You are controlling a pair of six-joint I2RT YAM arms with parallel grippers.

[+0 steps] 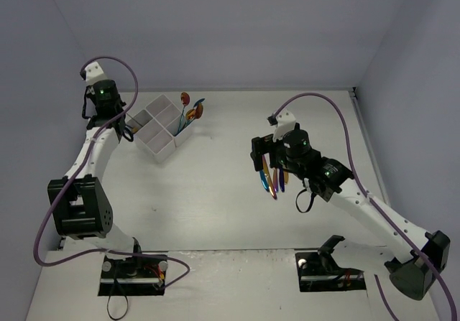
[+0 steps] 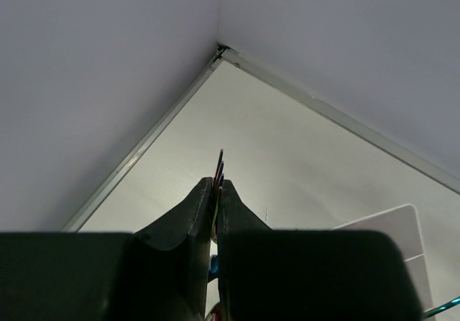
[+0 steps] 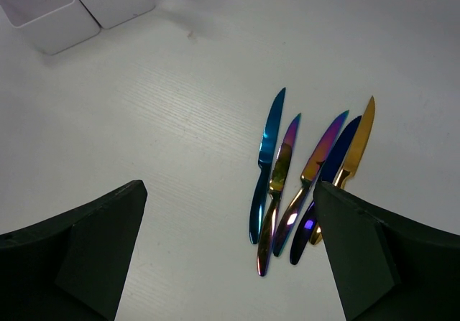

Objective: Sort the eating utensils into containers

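**Desk:** How much room do I have on the left?

**Me:** Little. I've got the left gripper (image 2: 216, 184) near the table's (image 2: 287, 149) far-left corner, with walls (image 2: 93, 84) close on two sides. The box (image 1: 159, 128) is just beside it, turned corner-on.

**Desk:** And the right?

**Me:** Roomier. A wide stretch of plain white table lies between the box and my right arm, and the right wall is well off.

**Desk:** Jaws?

**Me:** The left ones are clenched on a thin utensil (image 2: 219, 161), seen edge-on (I can't tell which sort). The right gripper (image 3: 228, 192) is spread wide over five knives (image 3: 321, 152) lying side by side. They sit between its fingers (image 3: 86, 256), nearer one finger than the other, with one handle partly hidden behind it. Some cutlery (image 1: 190, 110) stands in the box's right-hand cell, leaning over the rim
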